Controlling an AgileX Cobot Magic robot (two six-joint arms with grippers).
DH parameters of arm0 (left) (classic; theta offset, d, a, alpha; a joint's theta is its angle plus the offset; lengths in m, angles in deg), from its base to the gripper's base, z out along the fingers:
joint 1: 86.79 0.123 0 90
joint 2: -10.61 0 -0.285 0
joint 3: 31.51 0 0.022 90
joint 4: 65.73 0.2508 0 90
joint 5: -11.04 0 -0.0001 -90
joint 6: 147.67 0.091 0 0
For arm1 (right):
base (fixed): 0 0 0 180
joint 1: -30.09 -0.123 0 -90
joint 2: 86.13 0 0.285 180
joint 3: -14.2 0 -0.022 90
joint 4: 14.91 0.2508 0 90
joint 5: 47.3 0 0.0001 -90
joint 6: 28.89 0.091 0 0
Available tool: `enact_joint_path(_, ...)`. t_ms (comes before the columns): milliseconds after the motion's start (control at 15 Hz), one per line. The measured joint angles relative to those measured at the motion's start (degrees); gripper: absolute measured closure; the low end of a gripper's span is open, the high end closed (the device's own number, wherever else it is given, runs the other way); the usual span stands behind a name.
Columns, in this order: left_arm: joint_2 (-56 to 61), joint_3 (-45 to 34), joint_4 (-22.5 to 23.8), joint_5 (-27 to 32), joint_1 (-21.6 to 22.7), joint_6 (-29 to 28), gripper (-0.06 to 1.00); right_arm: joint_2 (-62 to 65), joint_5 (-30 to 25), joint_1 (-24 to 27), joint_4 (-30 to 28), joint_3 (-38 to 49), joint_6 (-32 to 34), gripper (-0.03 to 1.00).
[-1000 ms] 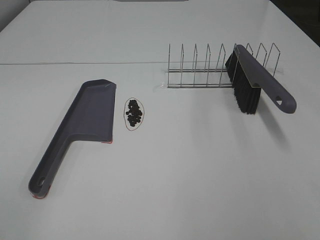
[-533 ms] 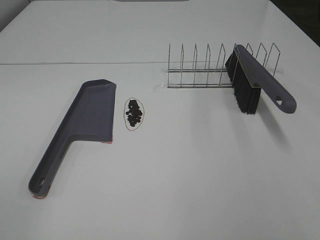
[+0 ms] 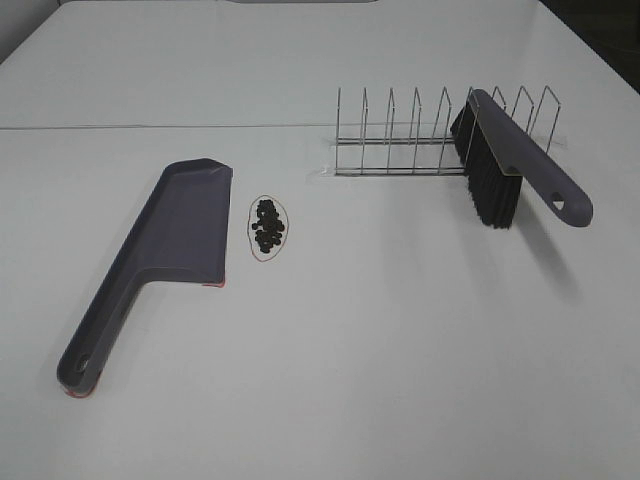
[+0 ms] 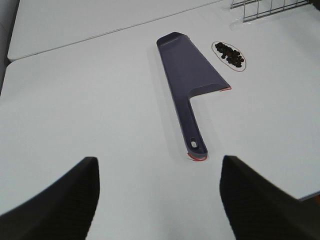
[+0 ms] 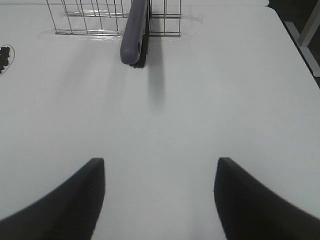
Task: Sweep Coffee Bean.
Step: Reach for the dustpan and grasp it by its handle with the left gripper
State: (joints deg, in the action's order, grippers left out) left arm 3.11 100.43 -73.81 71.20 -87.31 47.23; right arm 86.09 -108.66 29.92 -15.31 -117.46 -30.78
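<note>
**Beans heaped inside a string loop, beside the dustpan**

The left gripper (image 4: pixel 159 161) hangs above the table (image 3: pixel 380 350) with its two dark fingers (image 4: pixel 75 195) spread wide and nothing between them. Ahead of it lies the dustpan (image 3: pixel 170 240), flat on the table. It is grey-purple, with a long handle that has a hanging hole at its end and a thin red strip along the lip of the pan.

Just to the right of the pan's long side, near it but not touching, are the coffee beans (image 3: pixel 268 226). They are tiny dark brown-black ovals, packed into one small elongated heap on the bare tabletop. A thin red string loop (image 3: pixel 250 232) lies around the heap and encloses all of them. None of the beans sit in the pan.

Farther right and toward the back stands a wire rack (image 3: pixel 400 150) of upright metal loops. A brush (image 3: pixel 510 165) rests in its right-hand end. It has the same grey-purple back, its black bristles hang down, and its handle, with a hole in it, slants out over the table.

The right gripper (image 5: pixel 160 161) faces that handle from well away, its fingers likewise wide apart and holding nothing.
</note>
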Motion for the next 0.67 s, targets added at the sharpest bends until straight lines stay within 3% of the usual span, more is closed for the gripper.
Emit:
enact_joint_path(333,0.0,0.34,-1.2,-1.03,0.0,0.0,0.29,0.0,0.0,0.0,0.0,0.0,0.0,0.36)
enact_joint_path(467,-1.78,1.55,-1.38,-7.62,0.0,-3.21,0.29,0.0,0.0,0.0,0.0,0.0,0.0,0.36)
enact_joint_path(667,-9.63,1.78,-1.32,-12.43,0.0,-6.25,0.29,0.0,0.0,0.0,0.0,0.0,0.0,0.36)
